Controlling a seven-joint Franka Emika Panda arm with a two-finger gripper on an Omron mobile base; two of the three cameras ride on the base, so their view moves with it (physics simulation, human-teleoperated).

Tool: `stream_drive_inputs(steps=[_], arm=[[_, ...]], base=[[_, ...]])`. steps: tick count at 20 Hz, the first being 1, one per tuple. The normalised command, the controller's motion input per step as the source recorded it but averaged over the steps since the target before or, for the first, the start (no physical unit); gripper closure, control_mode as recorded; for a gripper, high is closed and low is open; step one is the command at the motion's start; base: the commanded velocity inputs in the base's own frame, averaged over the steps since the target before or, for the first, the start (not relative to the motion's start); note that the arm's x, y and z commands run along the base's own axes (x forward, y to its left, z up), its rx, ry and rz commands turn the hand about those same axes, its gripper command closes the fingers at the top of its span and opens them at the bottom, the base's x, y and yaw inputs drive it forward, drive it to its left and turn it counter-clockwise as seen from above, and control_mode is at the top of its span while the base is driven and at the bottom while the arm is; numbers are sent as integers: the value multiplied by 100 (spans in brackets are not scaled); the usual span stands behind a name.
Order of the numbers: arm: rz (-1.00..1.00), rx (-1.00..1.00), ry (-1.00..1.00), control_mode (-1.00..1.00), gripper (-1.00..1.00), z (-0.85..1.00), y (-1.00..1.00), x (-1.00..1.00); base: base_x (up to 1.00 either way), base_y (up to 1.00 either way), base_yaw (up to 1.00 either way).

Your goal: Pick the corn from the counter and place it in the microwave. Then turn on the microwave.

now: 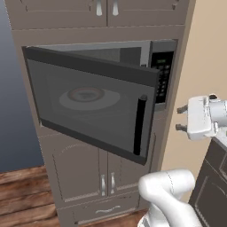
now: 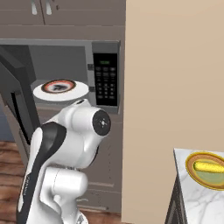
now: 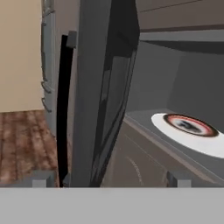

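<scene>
The corn [image 2: 209, 167], a small yellow cob, lies in a round dish [image 2: 194, 171] on the counter [image 2: 197, 203] at the lower right. The microwave [image 1: 162, 75] is built into the brown cabinet wall, and its dark glass door [image 1: 88, 102] with a black bar handle [image 1: 140, 126] stands swung out. A white plate [image 2: 61, 90] sits inside it. My gripper [image 1: 179, 119] hangs to the right of the door's free edge, pointing left at it, open with nothing between its fingers. In the hand view the gripper [image 3: 108, 180] faces the door edge, the handle [image 3: 64, 109] and the plate [image 3: 190, 130].
A tall beige wall panel [image 2: 175, 87] separates the microwave column from the counter. Brown cabinet doors [image 1: 88, 173] lie below the microwave, above a wood floor [image 1: 22, 195]. The keypad [image 2: 106, 78] with a green display sits right of the opening. My arm's white body [image 2: 74, 144] rises in front.
</scene>
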Motion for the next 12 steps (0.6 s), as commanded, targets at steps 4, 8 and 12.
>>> stream_drive_inputs(steps=[4,8,12], arm=[[20,5,-1,-100,-100,-19,6,31],[17,3,-1,-100,-100,-16,23,22],[15,2,-1,-100,-100,-11,30,20]], base=[[0,0,0],[0,0,0],[0,0,0]])
